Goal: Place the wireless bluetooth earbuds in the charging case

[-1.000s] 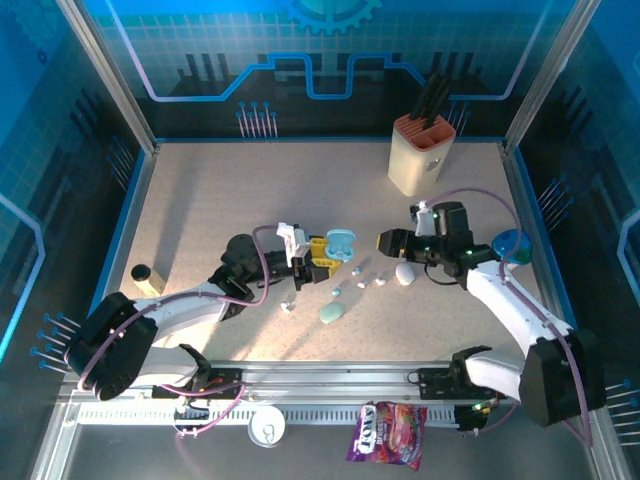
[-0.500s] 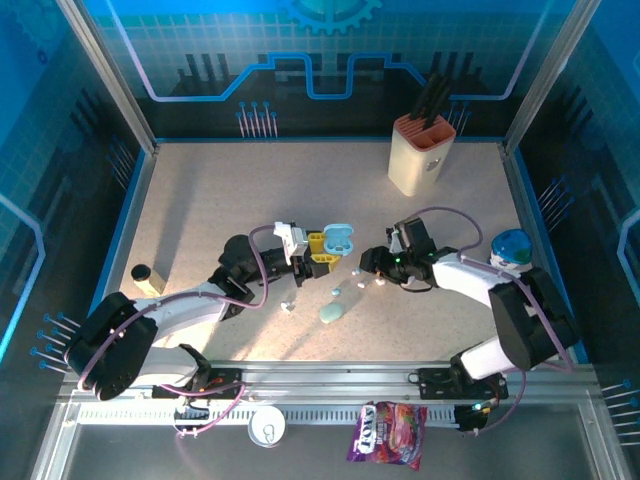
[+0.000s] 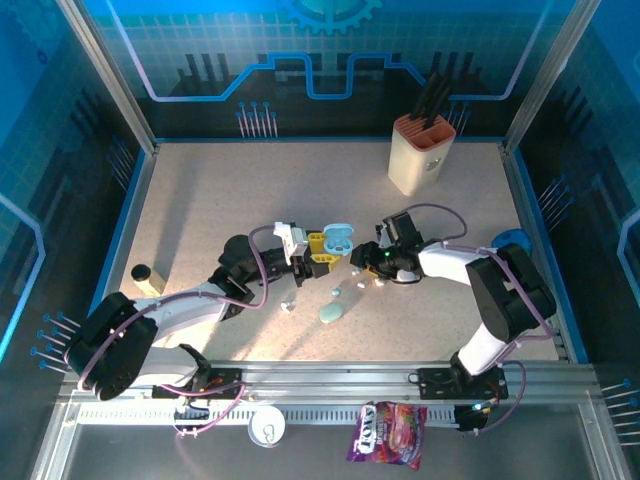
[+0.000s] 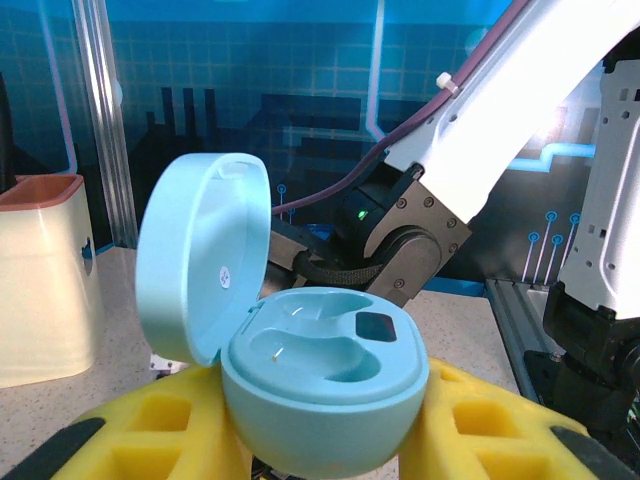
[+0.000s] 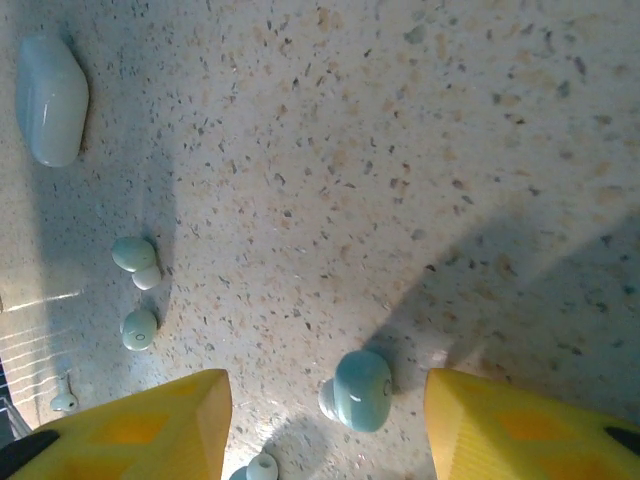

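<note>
**Open case pinched on the left, one bud between spread tips on the right**

The left pincer [image 4: 320,435] pinched the charging case [image 4: 322,372], a smooth pale blue-green pebble. Its lid [image 4: 205,262] was tipped up to the left over two moulded wells. The right pincer [image 5: 322,405] stood spread over the speckled table [image 5: 420,150]. One glossy blue-green earbud [image 5: 358,390] lay between its tips, touching neither. More wireless bluetooth earbuds [image 5: 135,258], tiny pale beans, lay left of that pincer.
</note>
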Controlling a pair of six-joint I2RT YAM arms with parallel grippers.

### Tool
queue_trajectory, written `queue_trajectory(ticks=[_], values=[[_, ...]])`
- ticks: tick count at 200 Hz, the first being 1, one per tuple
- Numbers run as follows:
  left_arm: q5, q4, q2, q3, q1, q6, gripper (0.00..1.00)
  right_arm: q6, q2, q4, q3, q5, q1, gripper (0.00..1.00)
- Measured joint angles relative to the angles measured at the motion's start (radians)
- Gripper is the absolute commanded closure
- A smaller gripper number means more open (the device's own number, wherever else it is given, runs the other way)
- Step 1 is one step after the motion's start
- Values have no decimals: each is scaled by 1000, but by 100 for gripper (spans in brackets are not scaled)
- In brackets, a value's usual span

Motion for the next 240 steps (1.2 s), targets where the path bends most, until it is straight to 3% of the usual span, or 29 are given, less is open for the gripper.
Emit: queue_trajectory(ticks=[100, 180, 240], values=[[0, -1, 0, 0, 0, 9, 72, -46, 66, -55, 48, -6, 9, 79], [-47, -16, 0, -26, 0, 23, 73, -132, 35, -129, 72, 69, 14, 78], [-129, -29, 4, -61, 3, 43, 74, -342, -256, -201, 72, 308, 15, 78]])
